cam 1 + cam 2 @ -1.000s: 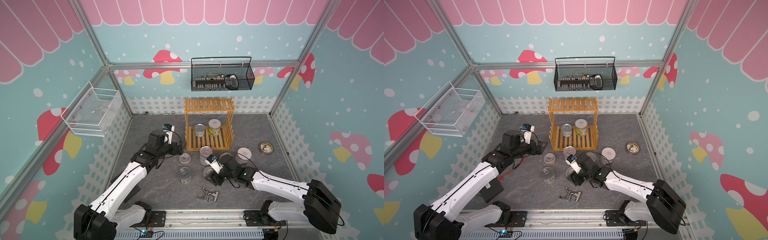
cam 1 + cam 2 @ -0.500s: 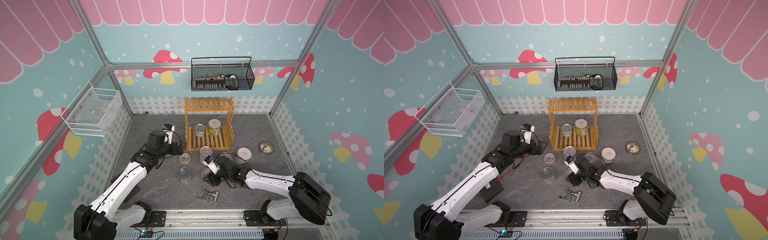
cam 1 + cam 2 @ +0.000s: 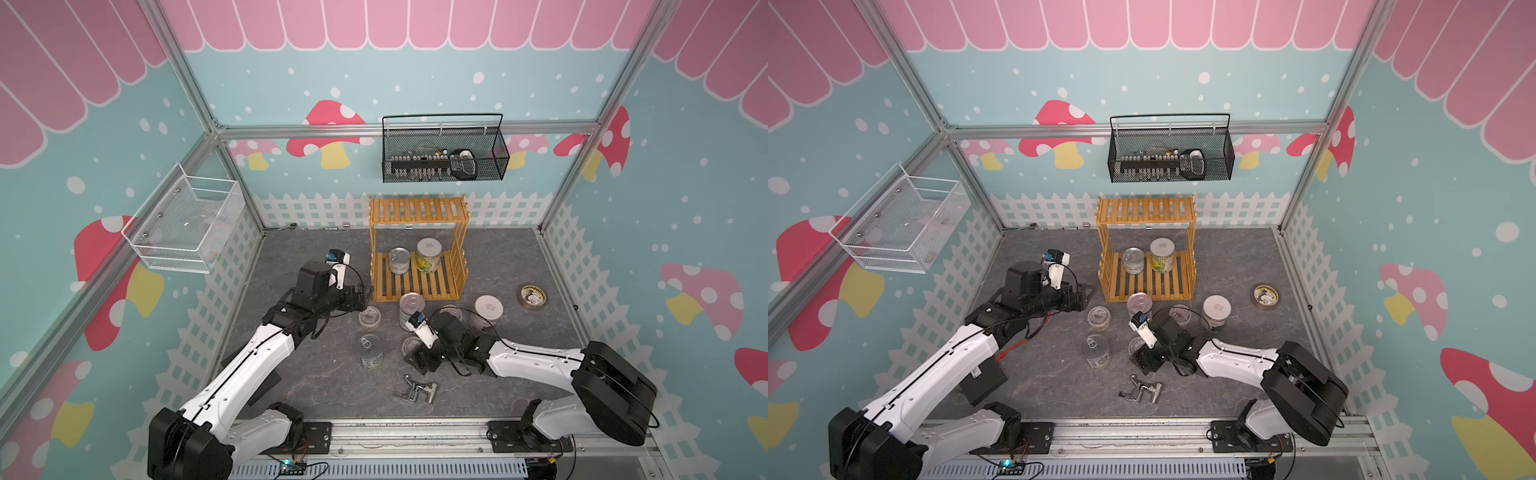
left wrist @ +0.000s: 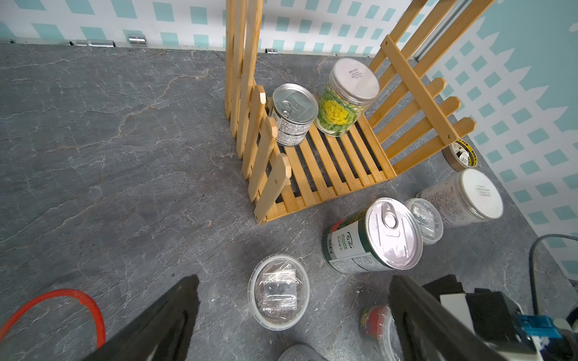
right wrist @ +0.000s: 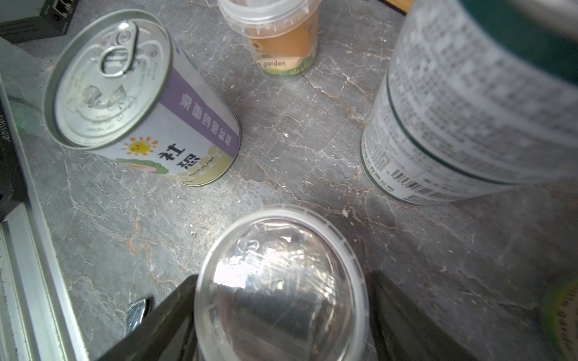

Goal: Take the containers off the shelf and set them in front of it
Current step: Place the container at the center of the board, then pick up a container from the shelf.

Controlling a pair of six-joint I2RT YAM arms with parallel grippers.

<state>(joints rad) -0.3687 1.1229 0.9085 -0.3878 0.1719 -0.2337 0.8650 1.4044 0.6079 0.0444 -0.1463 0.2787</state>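
The wooden shelf holds a silver can and a white-lidded jar on its lower tier. In front of it stand two cans, clear cups and a jar. My right gripper is open, its fingers on either side of another clear cup that stands on the floor. My left gripper hangs open and empty by the shelf's left front corner, above a cup.
A tape roll lies right of the shelf. A small metal fitting lies near the front rail. On the back wall hangs a black mesh basket, on the left wall a white wire basket.
The right arm has moved down a little at the clear cup, and its jaws have widened round it. The left arm has not moved.
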